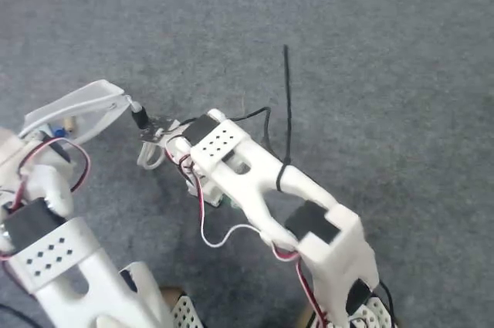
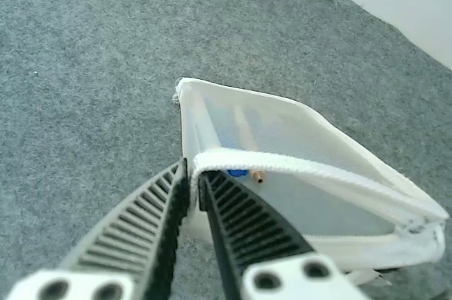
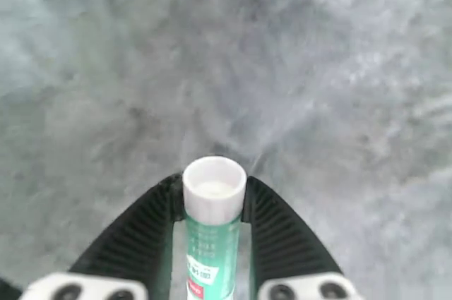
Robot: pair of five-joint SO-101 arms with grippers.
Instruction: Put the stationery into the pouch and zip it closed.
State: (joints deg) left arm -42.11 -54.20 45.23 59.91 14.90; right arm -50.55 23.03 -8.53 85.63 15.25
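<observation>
Left gripper (image 2: 192, 173) pinches pouch (image 2: 311, 138) rim tight. Few things inside pouch. Right gripper (image 3: 214, 194) squeezes glue stick (image 3: 210, 250) well to the right of pouch, not in yet. Zip not closed.

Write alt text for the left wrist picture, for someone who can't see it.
The left gripper pinches the rim of a white pouch, which gapes open over a grey mat. Inside the pouch lie a blue item and a tan stick.

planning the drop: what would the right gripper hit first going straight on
Probably the grey carpeted tabletop: the right gripper, shut on the white-capped green glue stick, points at bare carpet; depth unclear.
</observation>
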